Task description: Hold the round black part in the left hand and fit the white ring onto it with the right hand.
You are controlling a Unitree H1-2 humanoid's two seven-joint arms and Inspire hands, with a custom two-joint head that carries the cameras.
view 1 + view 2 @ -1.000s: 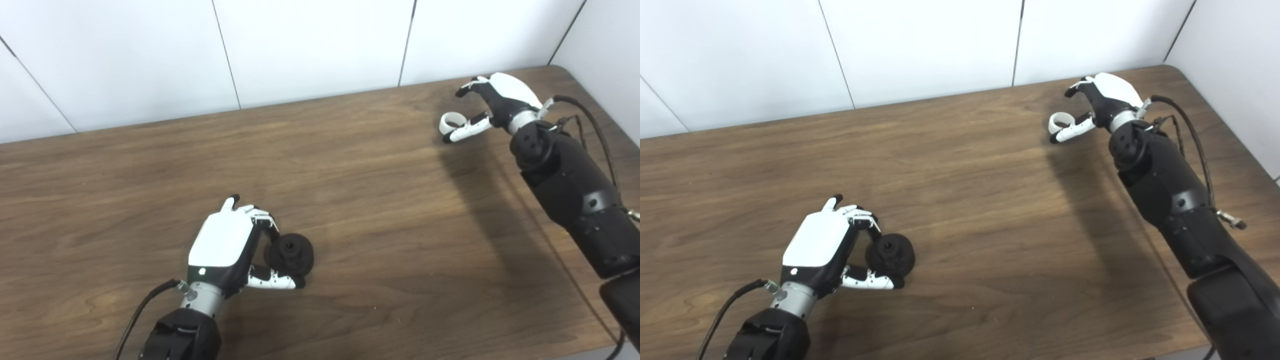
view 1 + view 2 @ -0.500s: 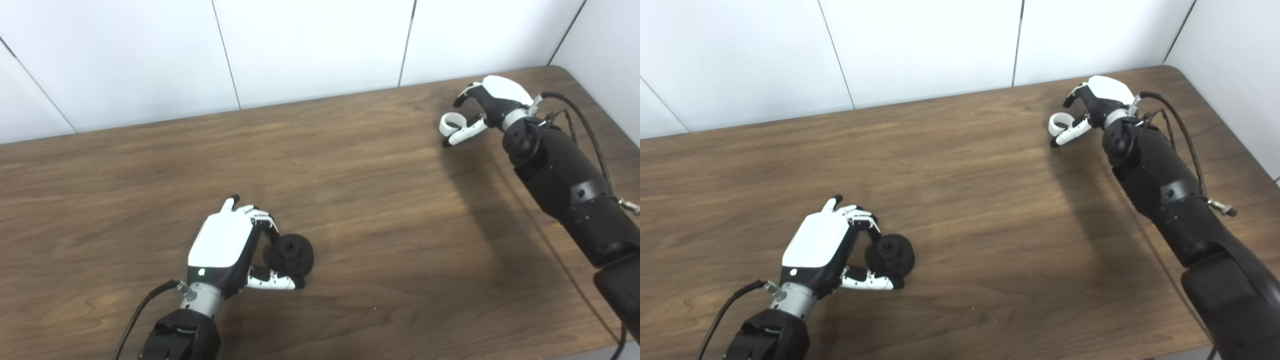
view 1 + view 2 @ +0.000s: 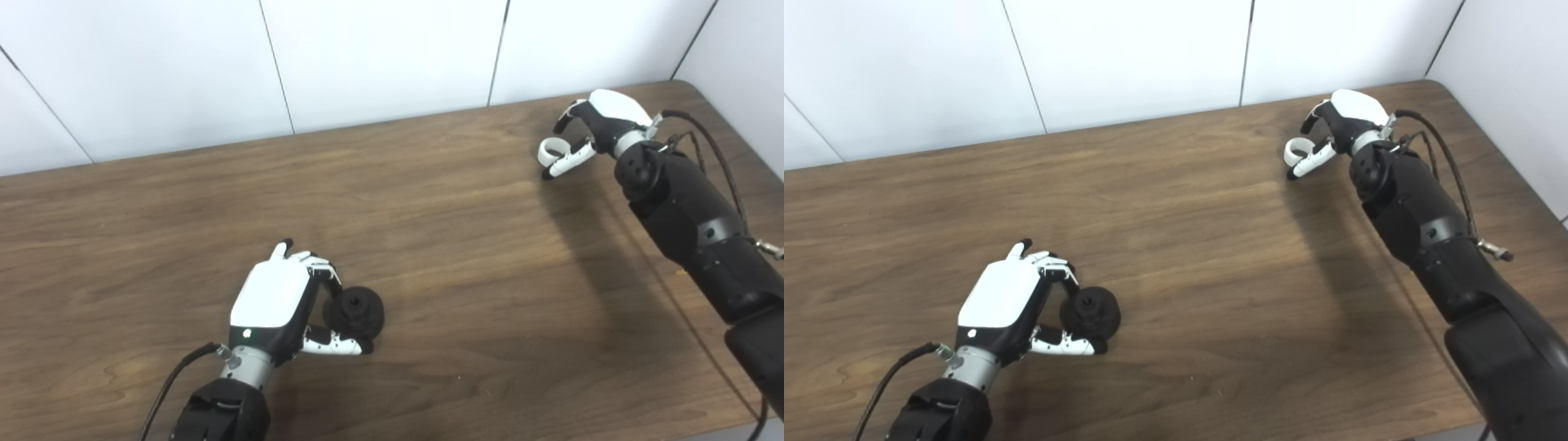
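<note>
Nearest: left hand [image 3: 274,303] low on table [image 3: 465,257], fingers [image 3: 318,267] and thumb wrapped round the round black part [image 3: 357,311], part sitting on the wood. Far right: right hand [image 3: 597,122] over the back corner, fingers part-curled, thumb touching white ring [image 3: 549,149]. Can't tell if ring is actually pinched.
</note>
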